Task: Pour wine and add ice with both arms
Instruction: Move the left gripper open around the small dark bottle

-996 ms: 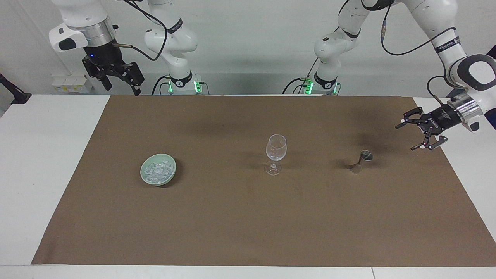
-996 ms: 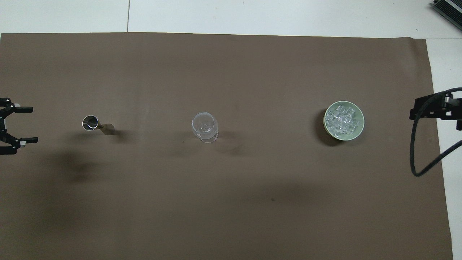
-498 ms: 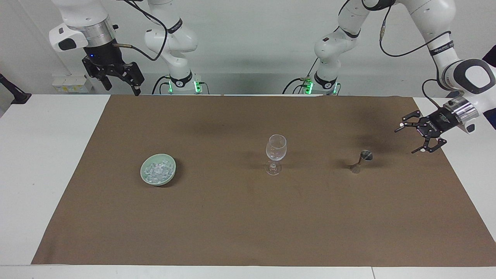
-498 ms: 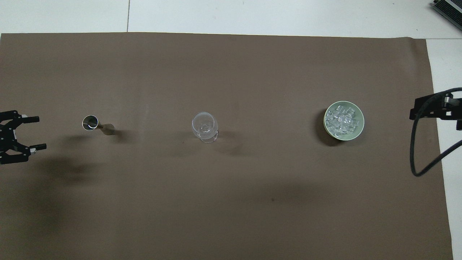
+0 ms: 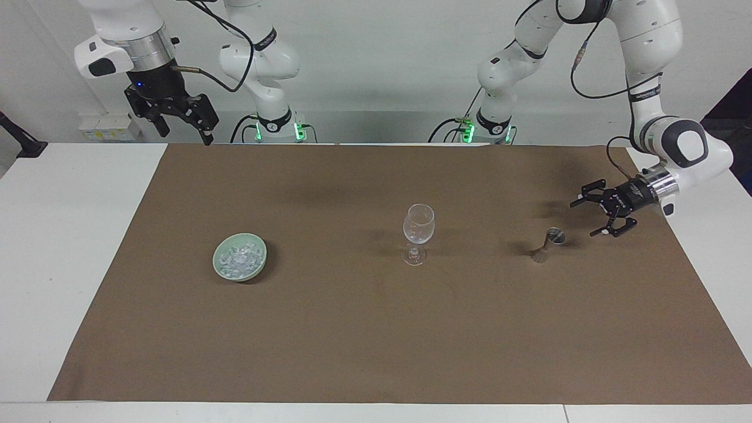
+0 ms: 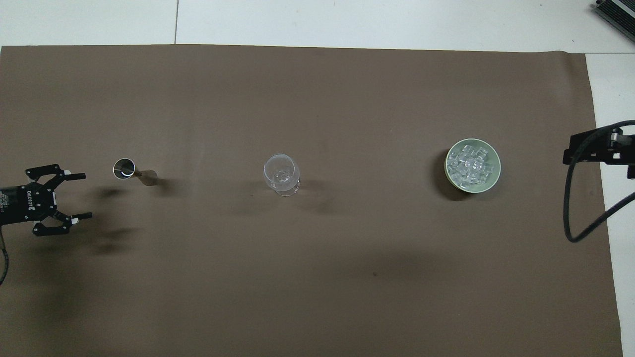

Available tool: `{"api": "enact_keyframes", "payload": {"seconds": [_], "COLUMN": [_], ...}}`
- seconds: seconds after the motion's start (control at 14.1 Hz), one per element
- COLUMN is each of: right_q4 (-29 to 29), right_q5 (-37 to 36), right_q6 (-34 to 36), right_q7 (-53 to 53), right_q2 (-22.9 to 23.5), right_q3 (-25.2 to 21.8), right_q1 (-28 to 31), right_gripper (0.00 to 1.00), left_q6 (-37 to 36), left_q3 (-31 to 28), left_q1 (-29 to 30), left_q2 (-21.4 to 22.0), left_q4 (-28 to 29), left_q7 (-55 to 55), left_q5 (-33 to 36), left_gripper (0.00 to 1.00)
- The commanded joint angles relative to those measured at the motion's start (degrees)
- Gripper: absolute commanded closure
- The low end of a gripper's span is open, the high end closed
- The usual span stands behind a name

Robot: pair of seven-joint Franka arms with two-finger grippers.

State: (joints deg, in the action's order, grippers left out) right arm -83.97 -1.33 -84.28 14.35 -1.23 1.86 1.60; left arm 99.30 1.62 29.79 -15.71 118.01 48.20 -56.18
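An empty clear stemmed glass (image 5: 418,226) (image 6: 282,173) stands mid-mat. The ice (image 5: 237,259) (image 6: 471,163) is heaped in a pale green bowl (image 5: 258,264) (image 6: 493,181) toward the right arm's end. A small metal jigger (image 5: 549,244) (image 6: 126,169) stands toward the left arm's end. My left gripper (image 5: 584,219) (image 6: 84,195) hangs low beside the jigger, turned sideways, open and apart from it. My right gripper (image 5: 185,136) waits raised over the mat's right edge, open and empty. Wine is out of view.
A brown mat (image 5: 352,329) covers most of the white table (image 5: 70,235). A black cable loop (image 6: 570,208) from the right arm hangs over the mat's edge near the bowl. A dark object (image 6: 615,12) lies at the table's corner.
My left gripper has come down and moved in toward the jigger, staying open. The right arm, glass, bowl and jigger have not moved.
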Motion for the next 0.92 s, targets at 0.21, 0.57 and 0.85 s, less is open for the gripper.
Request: {"api": "enact_keyframes", "payload": {"seconds": [0.21,0.57,0.85], "right_q4": [-1.11,-1.11,-1.20], "right_q5": [0.80,0.89,0.89], "right_q6": [-0.09,0.08,-0.35], "right_q7": [-1.08,-1.43,-1.43], "right_q2": [-0.97,-0.97,-1.06], "right_q3": [0.25,0.25,0.25], "right_q1": [0.59,0.68,0.59], "right_gripper": [0.00,0.00,0.00], "left_q6": [3.97,7.75,10.38], "left_q3": [-0.39,-0.39,-0.30], "left_q1": [-4.38,-6.32,-7.37], "left_q2": [-1.33,-3.10,-3.19], "left_q4": [3.02,3.28,3.37], "left_q7": [-7.39,-9.17,-9.96], "left_q5": [-5.95,-10.60,-14.99], "left_gripper": [0.00,0.00,0.00]}}
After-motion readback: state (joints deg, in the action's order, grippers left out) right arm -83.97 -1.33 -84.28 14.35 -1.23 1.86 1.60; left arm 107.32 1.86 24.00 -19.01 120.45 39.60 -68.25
